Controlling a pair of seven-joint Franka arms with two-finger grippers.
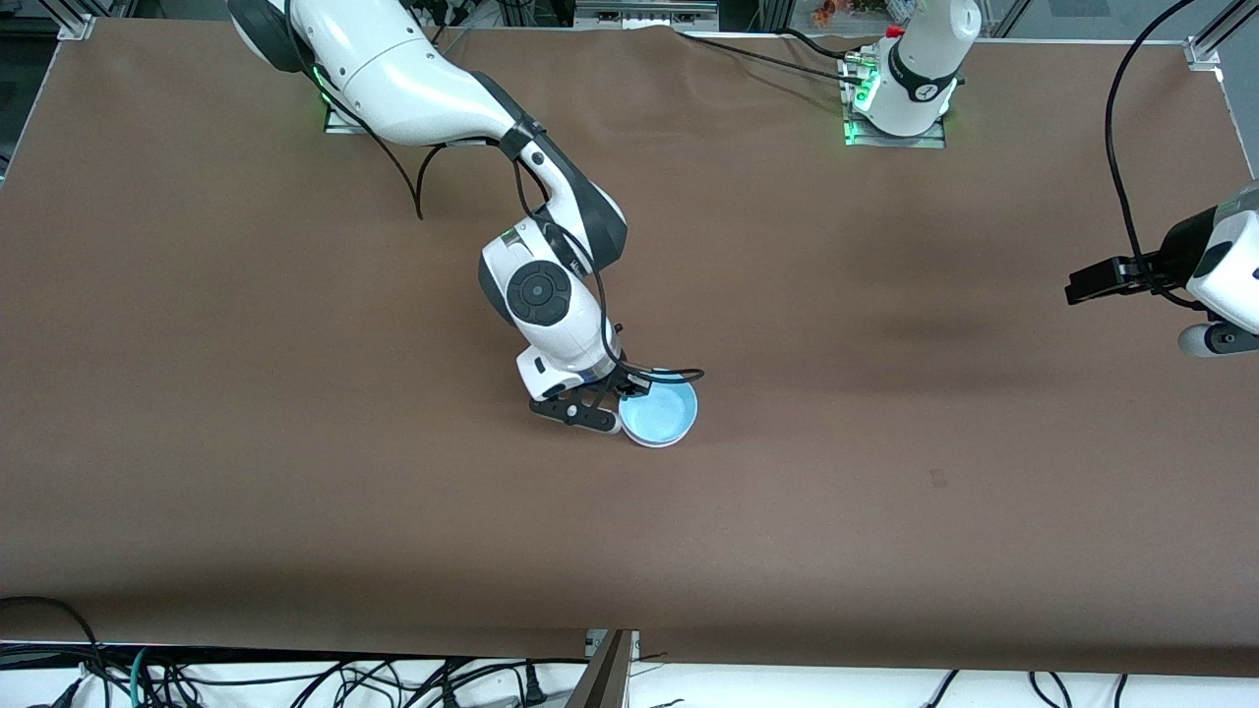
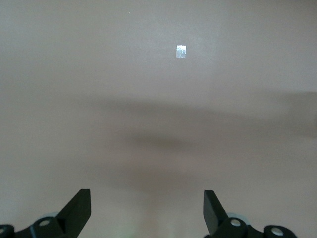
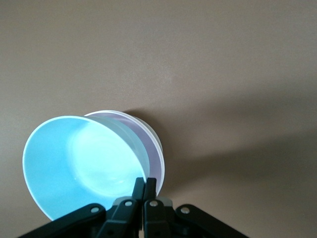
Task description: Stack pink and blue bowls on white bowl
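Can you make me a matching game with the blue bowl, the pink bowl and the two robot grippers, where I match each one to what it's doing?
Things:
1. blue bowl
2. pink bowl
3. right gripper
4. left gripper

States:
A. open, over bare table at the left arm's end
B. tilted, its rim pinched between fingers
C. only its rim peeks out beneath another bowl
D. shut on a bowl's rim near the table's middle

Pairs: 1-B, 2-C, 3-D, 4-A
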